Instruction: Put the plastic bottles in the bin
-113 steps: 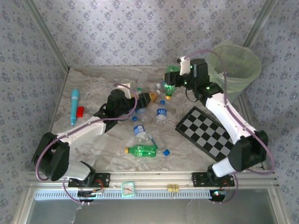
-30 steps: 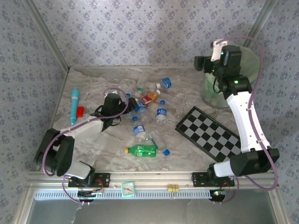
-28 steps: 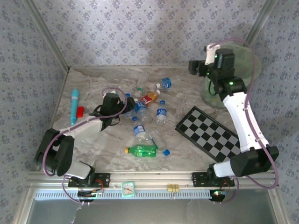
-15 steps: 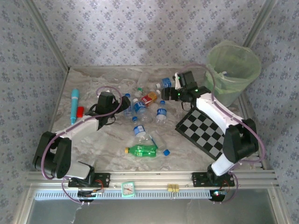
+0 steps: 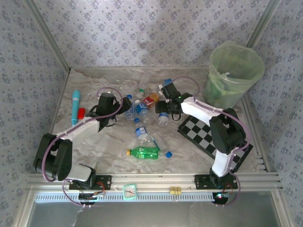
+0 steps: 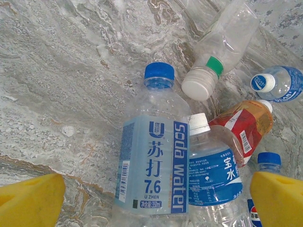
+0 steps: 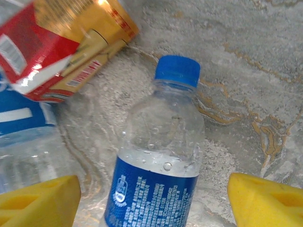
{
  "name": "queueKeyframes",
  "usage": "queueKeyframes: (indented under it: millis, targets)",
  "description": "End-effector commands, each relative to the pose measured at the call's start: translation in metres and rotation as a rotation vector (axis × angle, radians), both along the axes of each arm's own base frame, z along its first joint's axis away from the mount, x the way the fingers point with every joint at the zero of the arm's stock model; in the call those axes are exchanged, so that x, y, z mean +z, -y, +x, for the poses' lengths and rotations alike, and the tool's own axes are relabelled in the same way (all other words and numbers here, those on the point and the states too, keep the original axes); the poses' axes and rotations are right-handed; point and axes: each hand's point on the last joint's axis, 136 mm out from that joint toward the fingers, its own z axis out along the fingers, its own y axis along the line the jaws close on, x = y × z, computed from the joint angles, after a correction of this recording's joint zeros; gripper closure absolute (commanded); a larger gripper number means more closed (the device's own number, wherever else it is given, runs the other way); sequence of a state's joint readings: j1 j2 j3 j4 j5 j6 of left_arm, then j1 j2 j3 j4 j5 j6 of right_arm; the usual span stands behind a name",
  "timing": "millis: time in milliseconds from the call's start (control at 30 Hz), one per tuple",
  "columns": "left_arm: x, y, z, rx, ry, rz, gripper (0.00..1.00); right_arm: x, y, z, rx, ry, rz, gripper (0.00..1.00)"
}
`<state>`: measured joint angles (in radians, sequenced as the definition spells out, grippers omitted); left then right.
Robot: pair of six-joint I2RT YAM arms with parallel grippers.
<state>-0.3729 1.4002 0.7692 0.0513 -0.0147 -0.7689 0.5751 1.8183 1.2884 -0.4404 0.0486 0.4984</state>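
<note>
From above, the bin [image 5: 235,80] stood at the far right corner of the counter [image 5: 109,142]. The plastic bottles [image 5: 142,109] lay scattered across the middle of it, with a green bottle [image 5: 144,152] toward the near edge and a checkerboard [image 5: 201,135] by the right edge. At that height the labels were a blur. The left wrist camera made "soda water" readable on a blue-capped bottle [image 6: 151,175], which lay between the yellow fingers [image 6: 28,201] of the left gripper [image 6: 151,203]; they were spread wide and gripped nothing. The right wrist camera brought close a small blue-labelled bottle [image 7: 158,170] lying on the marbled counter. It sat between the released fingers [image 7: 267,201] of the right gripper [image 7: 151,198], clear of both. The red-orange bottle [image 7: 52,52] lay just beyond its cap.
</note>
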Motion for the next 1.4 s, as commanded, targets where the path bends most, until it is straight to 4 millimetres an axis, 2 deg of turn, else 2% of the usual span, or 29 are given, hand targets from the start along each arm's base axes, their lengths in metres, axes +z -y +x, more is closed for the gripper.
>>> queueKeyframes:
  millis: [0,167,367,600,900,1000,1133,1267,1367]
  targets:
    - [0.007,0.001,0.001,-0.011,0.013,-0.009,0.00,-0.001,0.010,0.008,-0.081,0.027,-0.082,0.18]
    - [0.006,0.002,0.000,-0.011,0.004,-0.017,0.00,-0.018,-0.002,0.008,-0.067,0.011,-0.087,0.23]
    - [0.005,0.002,0.000,-0.009,0.001,-0.019,0.00,-0.033,-0.006,0.007,-0.077,-0.012,-0.087,0.28]
    - [0.003,0.002,-0.001,-0.007,-0.006,-0.022,0.00,-0.037,-0.007,0.006,-0.081,-0.017,-0.071,0.34]
    - [0.003,0.002,-0.002,-0.008,-0.012,-0.029,0.00,-0.033,-0.005,0.007,-0.084,-0.017,-0.050,0.51]
    - [0.003,0.002,-0.003,-0.006,-0.012,-0.032,0.00,-0.023,-0.008,0.009,-0.070,0.000,-0.018,0.56]
    - [0.004,0.002,-0.003,-0.007,-0.008,-0.035,0.00,0.005,-0.014,0.015,-0.017,0.045,0.067,0.57]
    - [0.004,0.003,-0.003,-0.008,-0.005,-0.038,0.00,0.051,-0.010,0.026,0.048,0.125,0.171,0.58]
    - [0.005,0.005,-0.002,-0.014,-0.002,-0.047,0.00,0.097,0.010,0.038,0.042,0.206,0.253,0.58]
